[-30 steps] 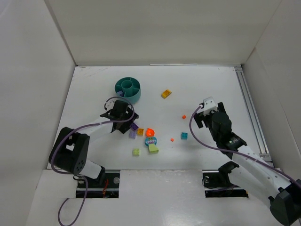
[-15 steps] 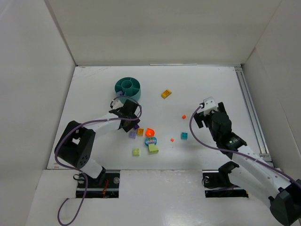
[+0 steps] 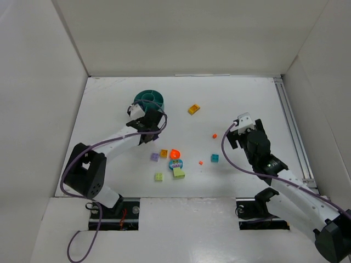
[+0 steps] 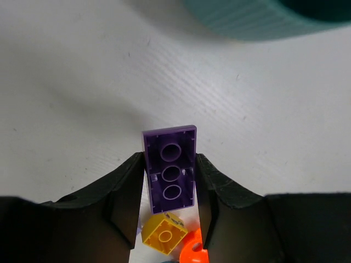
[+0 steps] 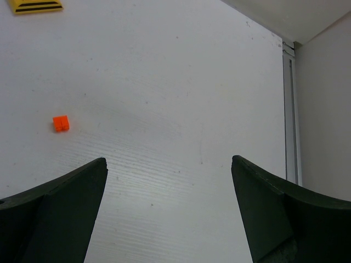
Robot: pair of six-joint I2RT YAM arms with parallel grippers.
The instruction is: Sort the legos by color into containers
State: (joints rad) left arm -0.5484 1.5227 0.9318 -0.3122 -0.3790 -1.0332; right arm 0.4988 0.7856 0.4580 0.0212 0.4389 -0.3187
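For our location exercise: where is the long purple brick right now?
In the left wrist view, the long purple brick is clamped in the left gripper, just short of the teal bowl.

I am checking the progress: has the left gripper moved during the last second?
Yes. The left gripper, holding a purple brick, has moved away from the orange piece and up the view, close to the teal bowl.

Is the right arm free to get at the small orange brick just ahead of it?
Probably yes. The right tool is open and empty, and nothing stands between it and the orange brick.
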